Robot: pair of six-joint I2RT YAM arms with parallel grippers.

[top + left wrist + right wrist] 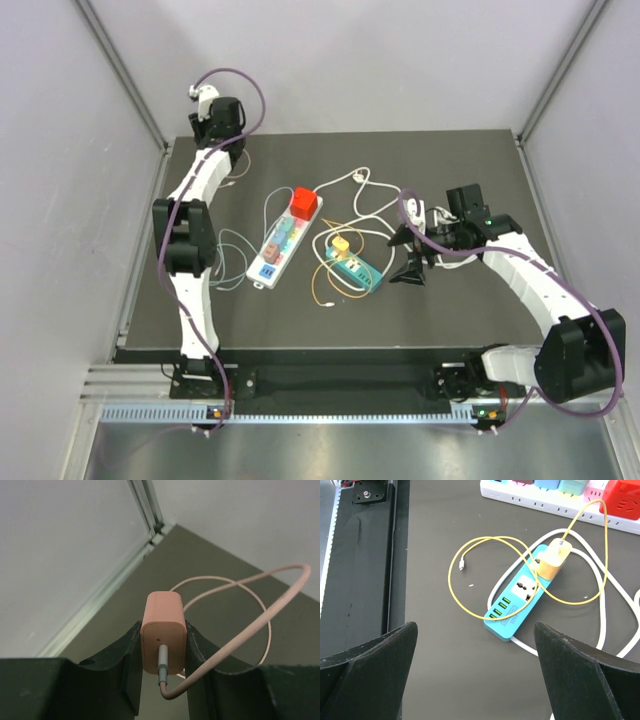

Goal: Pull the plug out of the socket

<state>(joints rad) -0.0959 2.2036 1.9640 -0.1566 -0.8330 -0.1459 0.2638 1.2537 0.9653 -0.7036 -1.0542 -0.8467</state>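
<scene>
The left gripper (163, 647), at the far left corner, is clamped on a pink plug (162, 612) clear of any socket. The right gripper (475, 627) hangs wide apart near the teal strip (517, 602), its yellow plug (553, 562) seated. Likely next: lower, grip it, and pull straight up.

Beyond the teal plastic power strip (520, 592), the long white socket strip (540, 499) runs off the top edge; likewise the red cube-shaped adapter (620, 497).

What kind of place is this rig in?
Most likely a lab test cell: grey panel walls, aluminium frame posts, a dark table with a white power strip and a teal power strip laid out.
</scene>
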